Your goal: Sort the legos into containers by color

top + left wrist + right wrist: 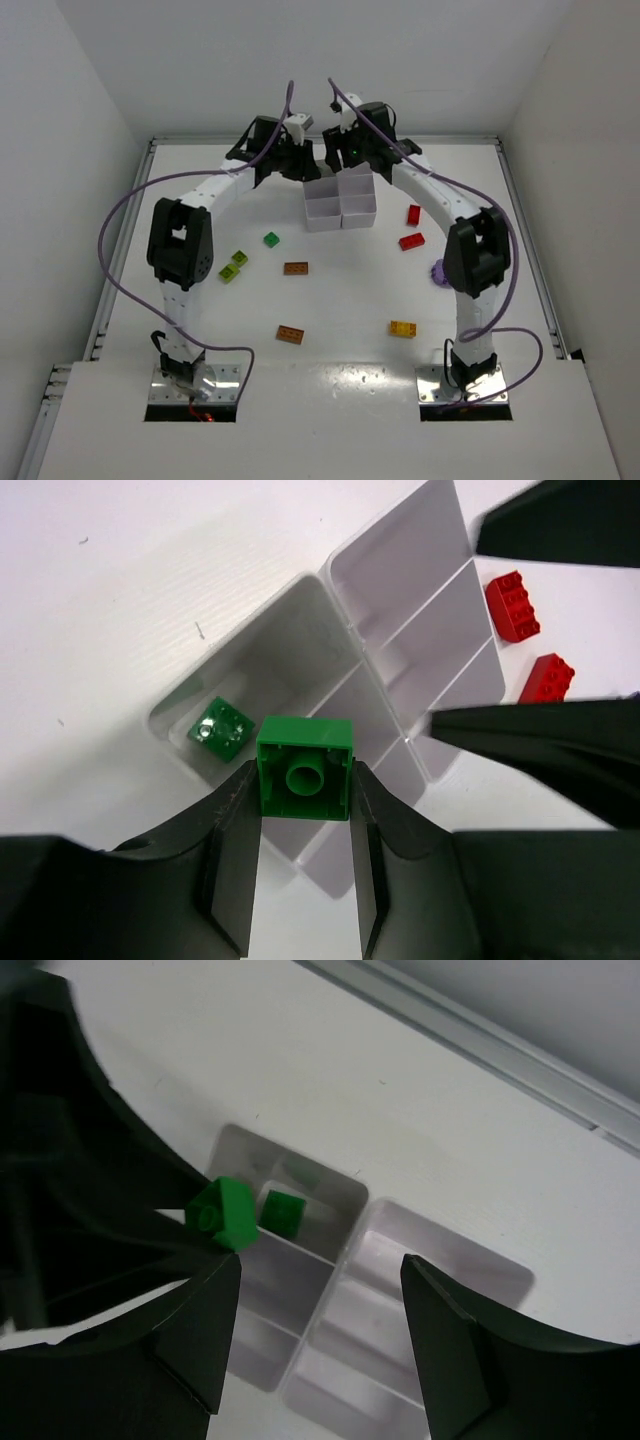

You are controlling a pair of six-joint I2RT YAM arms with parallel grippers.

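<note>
My left gripper [304, 785] is shut on a green brick [304, 768], holding it studs-down above the far-left corner of the white six-cell tray [335, 572]. Another green brick [221, 728] lies in the corner cell below it. In the right wrist view the held brick [225, 1212] hangs beside the one in the cell [282, 1210]. My right gripper [320, 1300] is open and empty above the tray [440, 1250]. From above, both grippers, left [303, 168] and right [350, 162], meet at the far side of the tray [322, 222].
Loose bricks lie on the table: green [271, 239], two lime [234, 265], two orange-brown [295, 268] [290, 334], yellow [403, 328], two red [413, 214] [411, 241] and purple [438, 270] by the right arm. White walls enclose the table.
</note>
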